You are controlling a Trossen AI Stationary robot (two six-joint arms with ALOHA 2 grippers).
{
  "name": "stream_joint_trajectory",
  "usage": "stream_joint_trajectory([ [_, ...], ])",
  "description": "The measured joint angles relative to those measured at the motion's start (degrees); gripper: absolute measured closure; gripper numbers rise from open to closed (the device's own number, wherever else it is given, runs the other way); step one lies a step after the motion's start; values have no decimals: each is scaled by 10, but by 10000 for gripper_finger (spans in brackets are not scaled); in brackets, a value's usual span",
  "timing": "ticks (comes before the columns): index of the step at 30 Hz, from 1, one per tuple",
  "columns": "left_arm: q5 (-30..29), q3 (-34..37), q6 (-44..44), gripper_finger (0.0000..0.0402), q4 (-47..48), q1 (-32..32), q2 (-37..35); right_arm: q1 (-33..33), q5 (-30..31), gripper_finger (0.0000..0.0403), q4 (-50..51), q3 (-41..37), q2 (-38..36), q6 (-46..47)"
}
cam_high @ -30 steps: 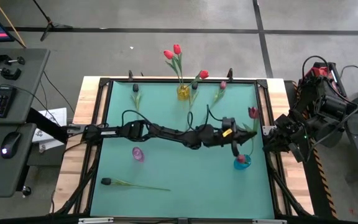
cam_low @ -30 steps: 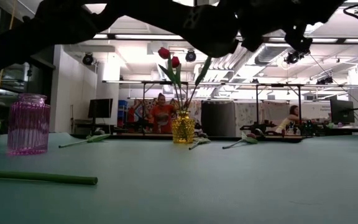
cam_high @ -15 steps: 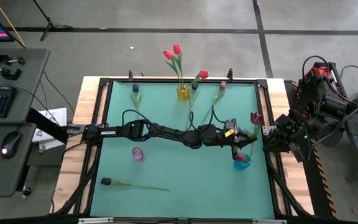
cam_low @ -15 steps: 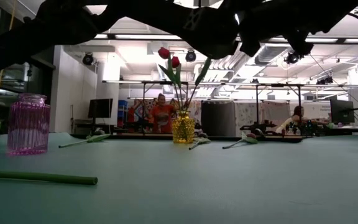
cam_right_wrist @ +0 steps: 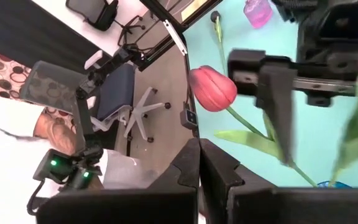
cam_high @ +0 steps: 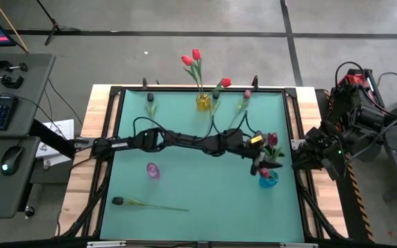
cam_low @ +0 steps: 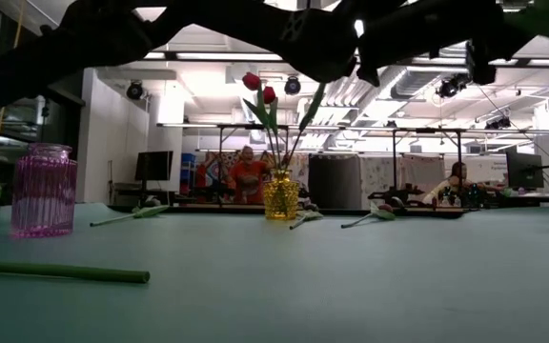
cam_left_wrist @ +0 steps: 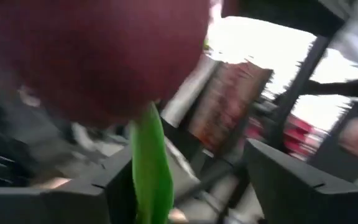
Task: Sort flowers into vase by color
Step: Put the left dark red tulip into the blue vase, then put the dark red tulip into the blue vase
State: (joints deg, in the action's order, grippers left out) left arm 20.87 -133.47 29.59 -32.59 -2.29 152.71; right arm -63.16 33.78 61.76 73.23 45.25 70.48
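Reaching across the tabletop (cam_high: 185, 186), the left hand (cam_high: 260, 164) hovered beside the blue vase (cam_high: 268, 180), its fingers (cam_left_wrist: 303, 186) spread apart around a crimson tulip (cam_high: 273, 140) whose stem ran down into the vase. A clean finish would likely mean drawing straight back, clear of leaves, so the stem was not dragged out. The tulip showed a dark red bud on a thin green stem. The right hand (cam_right_wrist: 199, 180) waited off the tabletop's right edge, fingers pressed together.

Left gripper (cam_high: 260, 164) fingers have parted; crimson tulip (cam_high: 272, 140) now in blue vase (cam_high: 268, 180).
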Motion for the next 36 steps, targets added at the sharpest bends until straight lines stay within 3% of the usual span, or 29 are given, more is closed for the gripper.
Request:
stream_joint_trajectory([
  [5,91,0,-3,138,57,8,-30,0,-4,403,0,0,-3,0],
  [14,71,0,-247,139,324,25,-122,0,-4,403,0,0,-4,-25],
  [28,75,-1,-276,139,417,50,-249,1,16,403,1,0,-4,-37],
  [36,69,-1,-292,139,673,95,-312,2,128,403,1,0,-3,-76],
])
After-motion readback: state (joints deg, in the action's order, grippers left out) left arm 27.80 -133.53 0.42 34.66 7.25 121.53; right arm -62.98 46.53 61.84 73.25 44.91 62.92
